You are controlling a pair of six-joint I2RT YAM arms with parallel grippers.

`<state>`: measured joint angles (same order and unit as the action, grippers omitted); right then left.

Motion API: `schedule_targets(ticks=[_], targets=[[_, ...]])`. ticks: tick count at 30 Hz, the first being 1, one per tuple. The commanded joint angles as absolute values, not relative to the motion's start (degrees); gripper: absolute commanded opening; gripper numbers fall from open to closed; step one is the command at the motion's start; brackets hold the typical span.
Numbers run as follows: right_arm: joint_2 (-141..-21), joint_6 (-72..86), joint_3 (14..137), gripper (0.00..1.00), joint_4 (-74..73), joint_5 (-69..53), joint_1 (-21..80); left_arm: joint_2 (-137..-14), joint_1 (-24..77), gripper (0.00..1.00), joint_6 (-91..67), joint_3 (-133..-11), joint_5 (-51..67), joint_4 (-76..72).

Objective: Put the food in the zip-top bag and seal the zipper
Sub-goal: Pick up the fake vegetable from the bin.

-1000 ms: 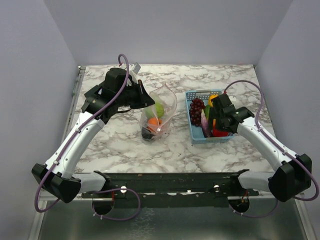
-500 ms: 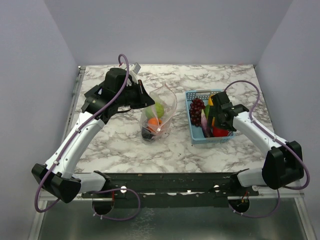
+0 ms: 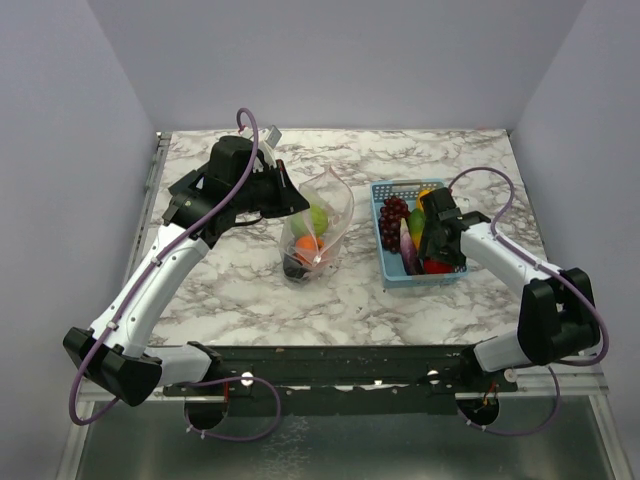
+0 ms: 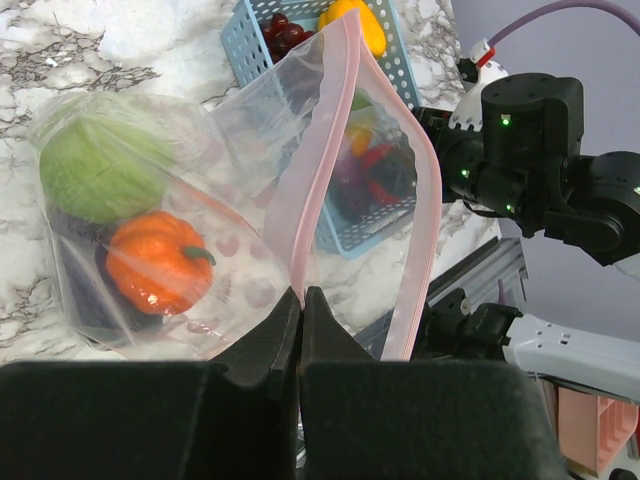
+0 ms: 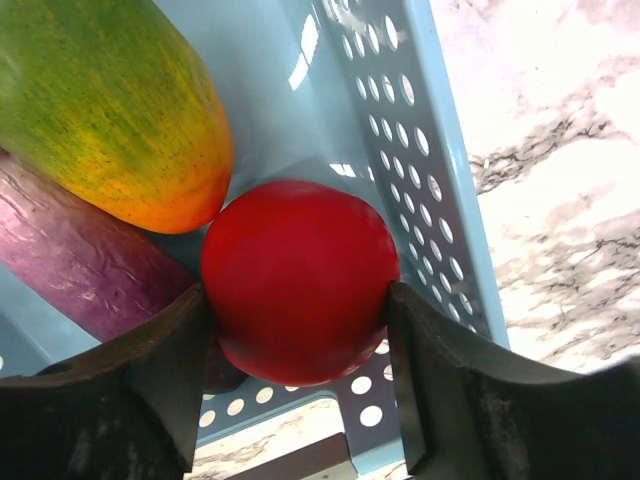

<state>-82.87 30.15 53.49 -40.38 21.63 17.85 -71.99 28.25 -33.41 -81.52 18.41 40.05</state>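
1. Bag [image 3: 322, 225] upright mid-counter [image 3: 350, 300], mouth gaping upward, long axis near-to-far; cabbage [image 4: 95, 170] and pumpkin [image 4: 155, 262] inside.
2. Left gripper [image 4: 302, 300] pressed together, pinching zipper [image 4: 320, 150] on left lip.
3. Right gripper [image 5: 298, 300] part spread in basket [image 5: 440, 200], fingers [image 5: 170, 370] touching both sides of tomato [image 5: 297, 270]; eggplant [image 5: 90, 260] just beside.

One each of bag [image 4: 250, 130], basket [image 5: 420, 160], pumpkin [image 4: 155, 262], cabbage [image 4: 95, 165], tomato [image 5: 295, 280], grape bunch [image 3: 394, 215] and yellow piece [image 4: 352, 22]
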Motion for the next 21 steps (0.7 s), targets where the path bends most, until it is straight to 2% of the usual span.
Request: schedule_targets(ticks=[1, 5, 7, 15, 21], targets=[[-82.6, 30.8, 52.2, 0.53, -38.4, 21.3, 17.3, -70.6, 28.5, 0.00, -32.7, -81.0, 18.6, 40.4], [-80.8, 30.7, 53.2, 0.30, -39.8, 20.9, 17.3, -70.7, 28.5, 0.00, -32.7, -80.9, 18.6, 40.3], [-79.3, 30.7, 53.9, 0.23, -40.6, 20.9, 17.1, -70.6, 28.5, 0.00, -32.7, -80.9, 18.5, 40.4], [-72.8, 30.1, 59.4, 0.11, -44.3, 18.0, 17.2, -70.7, 28.5, 0.00, -32.7, -80.7, 18.3, 40.3], [-69.2, 27.1, 65.4, 0.08, -46.1, 9.4, 17.3, -70.7, 28.5, 0.00, -32.8, -80.8, 18.2, 40.3]])
